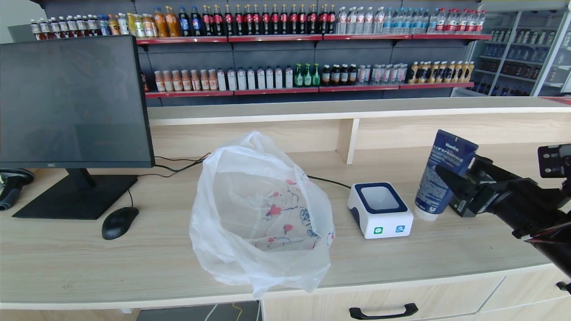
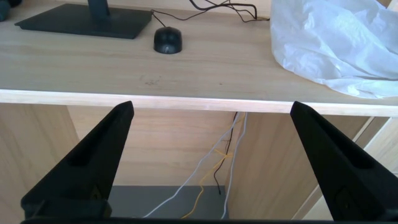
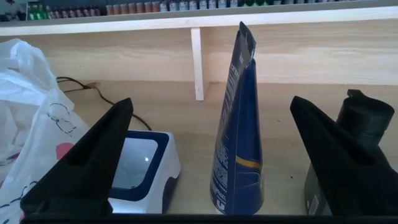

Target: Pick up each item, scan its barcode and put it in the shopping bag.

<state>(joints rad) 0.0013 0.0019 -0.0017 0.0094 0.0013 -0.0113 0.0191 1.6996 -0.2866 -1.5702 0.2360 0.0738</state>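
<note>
A dark blue tube (image 1: 429,187) stands cap-down on the wooden counter (image 1: 134,263), just right of the white and blue barcode scanner (image 1: 379,209). My right gripper (image 1: 455,171) is open at the tube's level, and the tube (image 3: 239,143) sits between its two fingers (image 3: 93,168) with gaps on both sides. A dark bottle with a black cap (image 3: 364,155) stands beside the tube. The translucent shopping bag (image 1: 263,214) stands open left of the scanner (image 3: 143,162). My left gripper (image 2: 211,106) is open and empty, low in front of the counter's front edge (image 2: 186,98).
A monitor (image 1: 73,102) on a black stand fills the counter's left, with a black mouse (image 1: 119,222) beside it. Cables run behind the bag. A raised ledge with a vertical divider (image 1: 348,138) backs the counter. Drinks shelves line the far wall.
</note>
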